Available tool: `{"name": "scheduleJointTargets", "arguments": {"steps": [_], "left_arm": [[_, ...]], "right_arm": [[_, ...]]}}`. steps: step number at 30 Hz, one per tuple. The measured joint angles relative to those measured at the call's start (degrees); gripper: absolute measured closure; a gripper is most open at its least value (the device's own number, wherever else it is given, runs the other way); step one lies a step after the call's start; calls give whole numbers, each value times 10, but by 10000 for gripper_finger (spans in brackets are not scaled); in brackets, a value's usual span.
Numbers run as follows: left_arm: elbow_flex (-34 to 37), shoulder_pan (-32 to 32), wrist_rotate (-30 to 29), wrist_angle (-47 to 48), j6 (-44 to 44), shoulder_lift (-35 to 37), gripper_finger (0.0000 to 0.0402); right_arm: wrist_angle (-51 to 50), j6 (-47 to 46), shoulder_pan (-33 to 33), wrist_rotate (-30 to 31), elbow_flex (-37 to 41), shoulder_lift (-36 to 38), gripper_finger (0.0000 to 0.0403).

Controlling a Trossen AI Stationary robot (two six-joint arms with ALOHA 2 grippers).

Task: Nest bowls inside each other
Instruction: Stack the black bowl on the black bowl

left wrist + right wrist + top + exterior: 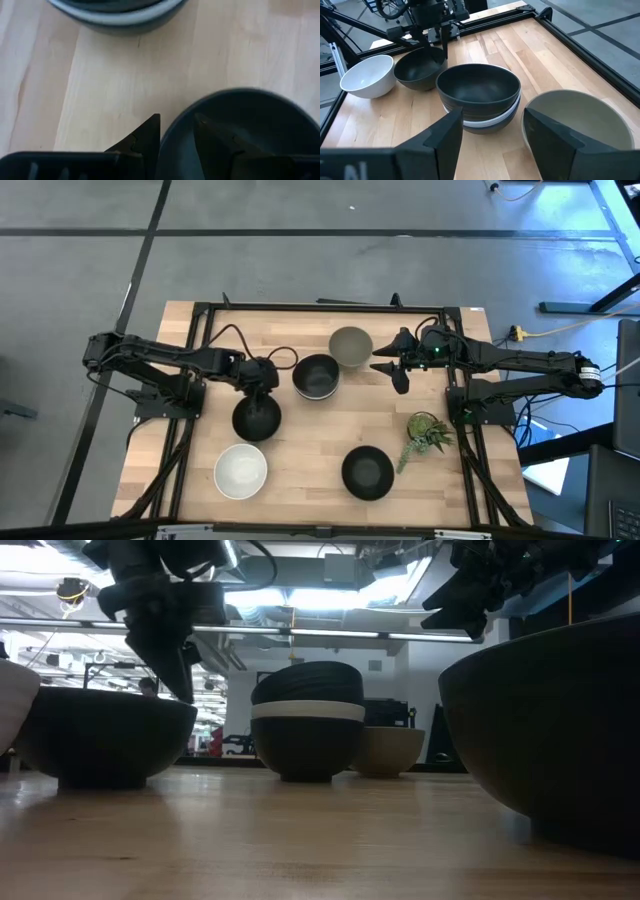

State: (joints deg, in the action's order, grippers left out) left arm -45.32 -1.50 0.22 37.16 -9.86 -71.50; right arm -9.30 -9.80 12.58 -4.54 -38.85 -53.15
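Note:
My left gripper (262, 385) (180, 680) points down over a lone black bowl (257, 418) (100, 735) at the table's left middle. It is open, with one finger inside the rim (175, 127) and one outside; I cannot tell whether they touch it. A stack (316, 376) (479, 95) of a black, a white and a black bowl stands at the centre. A grey-green bowl (350, 345) (580, 120) sits behind it to the right. My right gripper (390, 368) (492, 115) hovers open just right of these two.
A white bowl (241, 470) (367, 75) and another black bowl (367, 472) (550, 720) sit near the table's near edge. A green plant sprig (428, 432) lies at the right. A black frame (320, 307) borders the table's far and side edges.

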Motion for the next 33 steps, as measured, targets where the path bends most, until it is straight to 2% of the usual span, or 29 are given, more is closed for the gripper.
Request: {"name": "scheduleJointTargets", "arguments": {"steps": [13, 18, 33], "left_arm": [[0, 0, 24, 89, -5, 0, 289], [0, 0, 25, 124, -32, -1, 289], [0, 0, 18, 133, -37, -1, 289]], "right_arm": [[0, 0, 0, 0, 0, 0, 192], [0, 0, 0, 0, 0, 0, 192], [0, 11, 0, 0, 0, 0, 192]]}}
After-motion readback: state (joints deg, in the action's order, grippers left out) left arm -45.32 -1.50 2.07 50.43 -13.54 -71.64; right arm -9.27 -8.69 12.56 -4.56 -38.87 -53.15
